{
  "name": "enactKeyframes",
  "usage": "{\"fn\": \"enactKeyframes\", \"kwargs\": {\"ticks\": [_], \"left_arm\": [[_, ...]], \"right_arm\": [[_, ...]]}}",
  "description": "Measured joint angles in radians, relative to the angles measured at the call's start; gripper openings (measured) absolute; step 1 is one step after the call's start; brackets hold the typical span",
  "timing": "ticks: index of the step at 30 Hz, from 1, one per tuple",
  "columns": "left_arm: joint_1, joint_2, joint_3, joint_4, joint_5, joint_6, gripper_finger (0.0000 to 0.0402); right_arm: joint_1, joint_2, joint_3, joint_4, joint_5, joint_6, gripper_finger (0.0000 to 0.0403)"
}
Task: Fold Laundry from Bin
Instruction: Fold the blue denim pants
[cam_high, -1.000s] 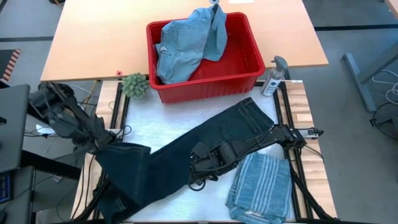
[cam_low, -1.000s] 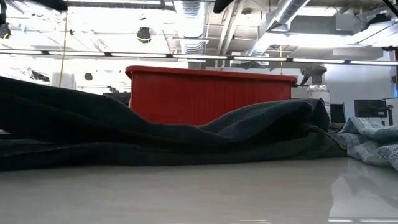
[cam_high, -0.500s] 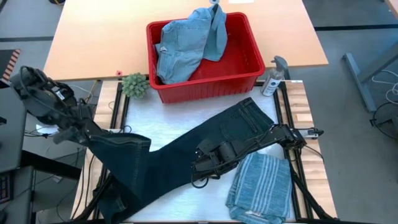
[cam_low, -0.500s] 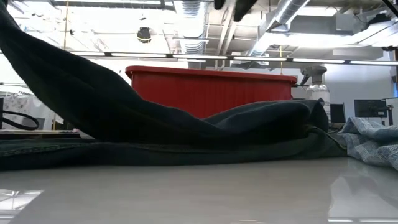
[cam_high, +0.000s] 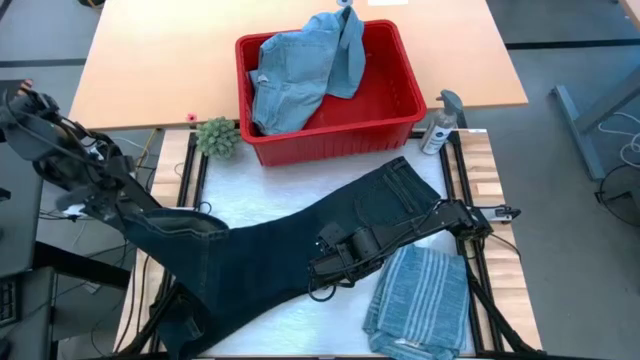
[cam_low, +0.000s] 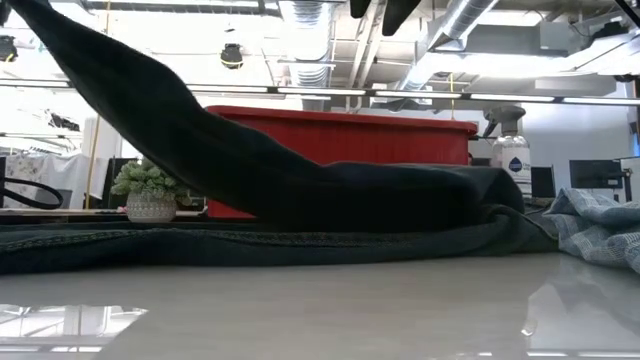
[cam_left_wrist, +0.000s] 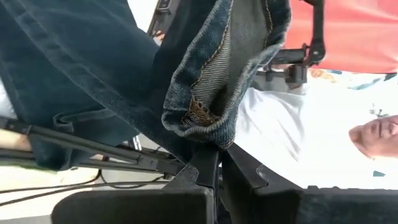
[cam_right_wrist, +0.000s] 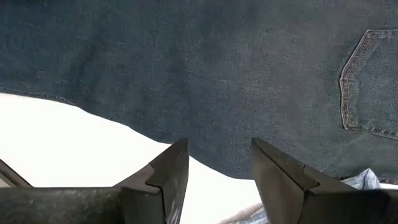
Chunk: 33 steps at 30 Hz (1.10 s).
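The long dark navy trousers (cam_high: 330, 225) lie slantwise on the white mat, waist at the far right and legs toward the near left. My left gripper (cam_high: 128, 208) is at the table's left edge, raised and shut on one leg's end. My right gripper (cam_high: 322, 270) hovers open over the middle of the trousers and touches nothing; its fingers show in the right wrist view (cam_right_wrist: 214, 163). The blue-grey striped towel (cam_high: 420, 300) lies folded at the near right. The red bin (cam_high: 395, 105) stands at the far side with light blue denim pieces (cam_high: 300, 70) in it. My left gripper pinches the hem end of one trouser leg (cam_left_wrist: 200, 118) between its two shut fingers, with the hem bunched in several layers. It comes at the hem from the table's left side. The leg (cam_low: 150, 110) rises from the table to the gripper, drawn out straight; the rest lies flat.
A small potted plant (cam_high: 217, 136) stands left of the bin and a spray bottle (cam_high: 440, 125) right of it. The other trouser leg (cam_high: 190, 320) lies at the near left edge. Part of a person (cam_left_wrist: 379, 134) shows in the left wrist view.
My left gripper has gone toward the table's left edge and up, still shut on the leg's end. The folded-over leg has been pulled out and lifted into a straight slanting span, while the waist and the other leg stay on the table.
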<state>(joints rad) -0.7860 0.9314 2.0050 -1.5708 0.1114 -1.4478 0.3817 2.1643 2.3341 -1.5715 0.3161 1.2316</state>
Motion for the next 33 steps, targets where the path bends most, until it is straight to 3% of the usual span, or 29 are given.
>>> {"fn": "enactKeyframes", "kwargs": {"ticks": [13, 21, 33], "left_arm": [[0.0, 0.011, 0.016, -0.001, 0.16, -0.057, 0.0], [0.0, 0.015, 0.016, -0.001, 0.177, -0.039, 0.0], [0.0, 0.032, 0.016, 0.0, 0.282, -0.07, 0.0]], "right_arm": [[-0.025, 0.0, 0.0, 0.0, 0.0, 0.051, 0.0195], [-0.026, 0.005, 0.0, 0.0, 0.0, 0.063, 0.0195], [-0.056, 0.191, -0.002, 0.073, -0.033, 0.041, 0.0176]]}}
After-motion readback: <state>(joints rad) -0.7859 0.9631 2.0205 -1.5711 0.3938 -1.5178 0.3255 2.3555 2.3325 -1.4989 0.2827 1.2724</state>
